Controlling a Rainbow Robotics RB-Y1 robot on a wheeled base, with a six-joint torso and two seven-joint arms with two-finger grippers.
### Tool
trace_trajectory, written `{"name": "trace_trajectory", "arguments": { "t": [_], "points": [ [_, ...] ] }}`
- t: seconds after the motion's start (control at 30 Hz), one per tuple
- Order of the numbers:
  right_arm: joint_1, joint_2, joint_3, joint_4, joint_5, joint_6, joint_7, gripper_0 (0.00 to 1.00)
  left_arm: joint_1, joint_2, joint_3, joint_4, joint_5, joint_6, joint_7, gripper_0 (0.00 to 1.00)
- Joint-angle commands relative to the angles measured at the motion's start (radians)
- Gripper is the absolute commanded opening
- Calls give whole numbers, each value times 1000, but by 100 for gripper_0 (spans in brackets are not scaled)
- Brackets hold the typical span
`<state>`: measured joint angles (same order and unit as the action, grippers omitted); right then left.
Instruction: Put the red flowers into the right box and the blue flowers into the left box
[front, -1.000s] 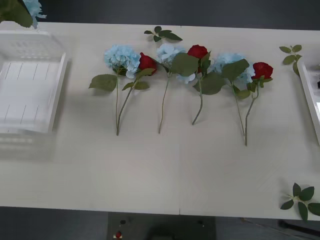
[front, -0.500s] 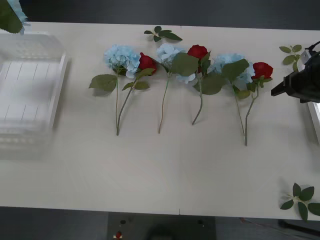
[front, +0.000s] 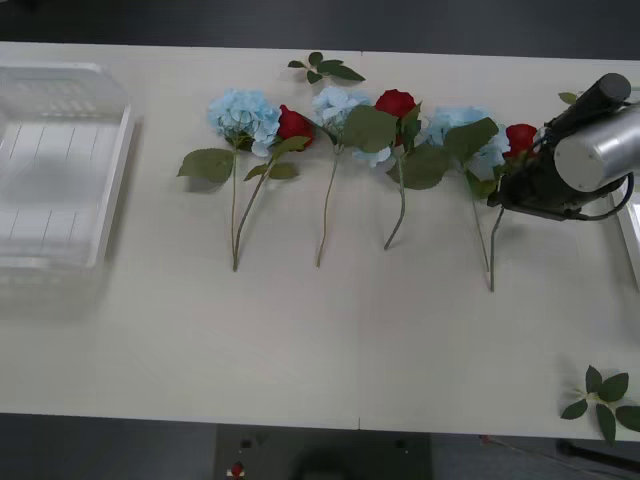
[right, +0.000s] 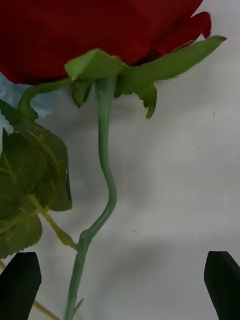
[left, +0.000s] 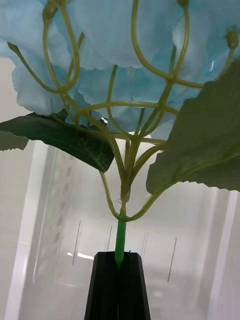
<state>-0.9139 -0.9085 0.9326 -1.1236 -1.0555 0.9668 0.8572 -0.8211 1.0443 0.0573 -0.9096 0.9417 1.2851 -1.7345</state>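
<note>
In the front view the right hand (front: 503, 196) has come further in from 3 o'clock than half a second ago and now sits over the rightmost rose (front: 520, 137), its arm hiding part of the leaf sprig there; the blue bloom that showed at the 10 o'clock corner is gone. On the table (front: 300, 340) three blue flowers (front: 243, 114) and three roses lie in a row, blooms toward 12, stems toward 6. The left box (front: 60, 170) lies at 9, a rim of the right box (front: 628, 225) at 3. Right wrist view: the black fingers (right: 20, 285) stand apart, open, flanking the rose stem (right: 102, 200), untouched. Left wrist view: the left hand (left: 119, 287) is clamped on a blue flower's stem (left: 120, 240), bloom upward, over the left box.
</note>
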Motion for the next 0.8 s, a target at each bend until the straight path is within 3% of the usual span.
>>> {"name": "trace_trajectory", "arguments": {
  "t": [0.03,0.2,0.27,0.37,0.43,0.47,0.5,0.8],
  "points": [
    [-22,36,-18,41,60,0,-87,96,-29,6,-116,43,65,-110,73,0],
    [-22,76,-12,85,104,-5,-96,95,-24,6,-294,74,170,-265,93,0],
    [-22,83,-1,97,112,-14,-99,89,-18,6,-341,83,219,-320,104,0],
    [-22,86,14,107,114,-26,-101,62,-6,6,-398,83,290,-383,115,0],
    [-22,86,20,107,114,-31,-101,23,4,6,-435,83,341,-435,121,0],
    [-22,85,20,107,114,-31,-101,8,4,6,-447,83,354,-448,122,0],
    [-22,85,20,107,114,-30,-101,0,4,6,-462,83,370,-461,125,0],
    [-22,76,20,99,101,-31,-101,0,42,6,-496,87,370,-581,156,0]
  ]
}}
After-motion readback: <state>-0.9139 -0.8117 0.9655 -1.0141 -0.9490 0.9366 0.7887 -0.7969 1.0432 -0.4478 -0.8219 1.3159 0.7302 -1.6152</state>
